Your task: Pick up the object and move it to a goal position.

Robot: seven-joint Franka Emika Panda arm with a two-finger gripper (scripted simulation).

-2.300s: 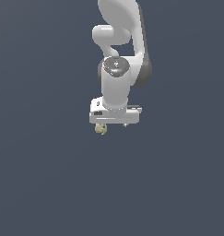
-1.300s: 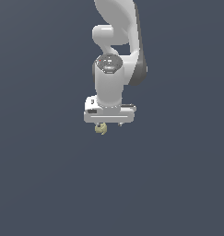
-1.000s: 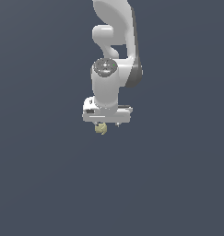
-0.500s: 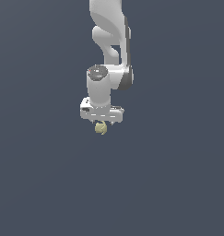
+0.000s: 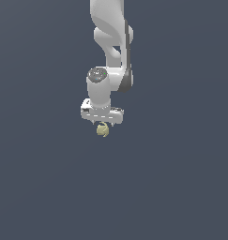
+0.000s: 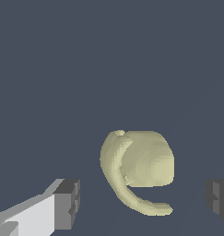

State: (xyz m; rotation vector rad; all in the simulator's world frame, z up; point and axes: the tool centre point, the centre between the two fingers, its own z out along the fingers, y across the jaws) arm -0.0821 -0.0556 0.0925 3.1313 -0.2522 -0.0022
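The object [image 6: 138,168] is a pale olive-yellow lump, rounded, with a ridged fold curling along one edge like a rind. In the exterior view it [image 5: 102,130] sits just below centre of the frame, right under my gripper [image 5: 102,123]. My fingers [image 6: 67,204] are spread wide, dark pads clear of it on either side, nothing pinched.
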